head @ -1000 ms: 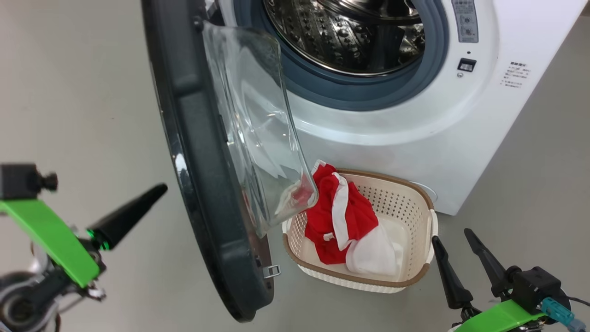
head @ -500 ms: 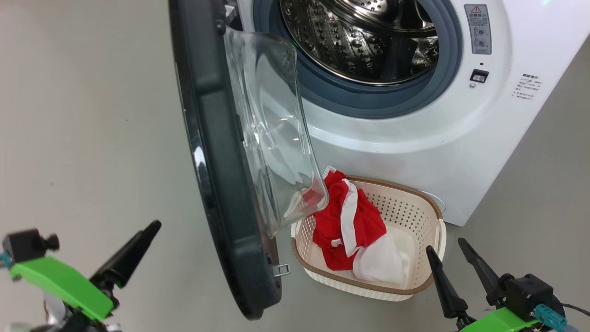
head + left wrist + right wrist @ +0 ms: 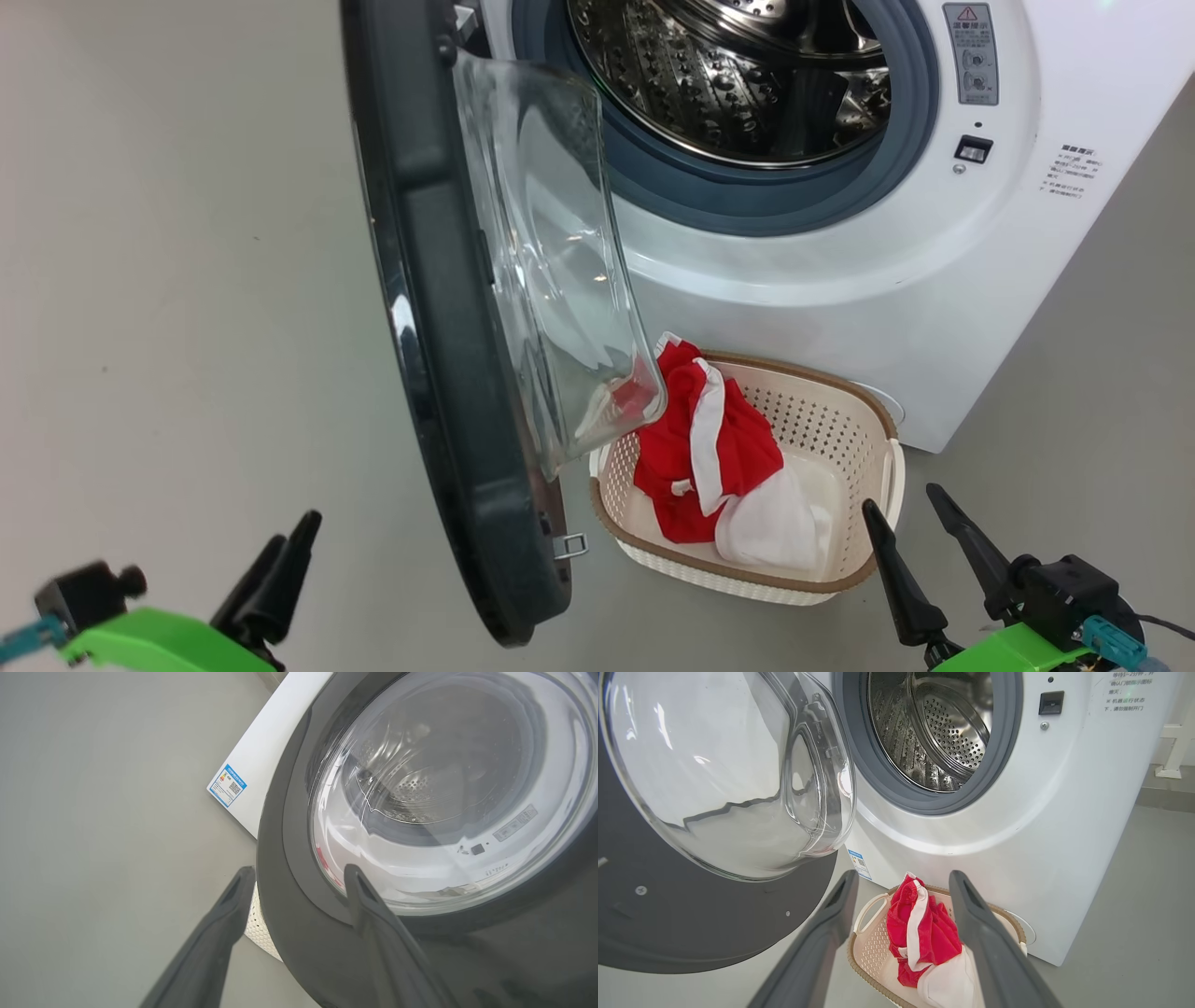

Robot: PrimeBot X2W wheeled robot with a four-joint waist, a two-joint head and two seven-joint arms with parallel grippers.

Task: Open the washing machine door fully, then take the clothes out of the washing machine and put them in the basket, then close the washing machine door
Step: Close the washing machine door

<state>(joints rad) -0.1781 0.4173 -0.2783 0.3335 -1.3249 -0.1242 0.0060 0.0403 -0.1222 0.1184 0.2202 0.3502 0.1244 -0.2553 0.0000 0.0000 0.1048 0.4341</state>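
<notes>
The red-and-white clothes lie heaped in the cream basket at the foot of the washing machine. Their left edge is blurred behind the glass bowl of the washing machine door, which stands swung open with its top cut off. The left gripper, fingers spread and empty, faces the door's outer black rim, while the right gripper, likewise spread and empty, hangs just beside the basket's right end.

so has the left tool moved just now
Yes, the left tool has dropped lower in the head view, its tips now nearly level with the door latch.
</notes>
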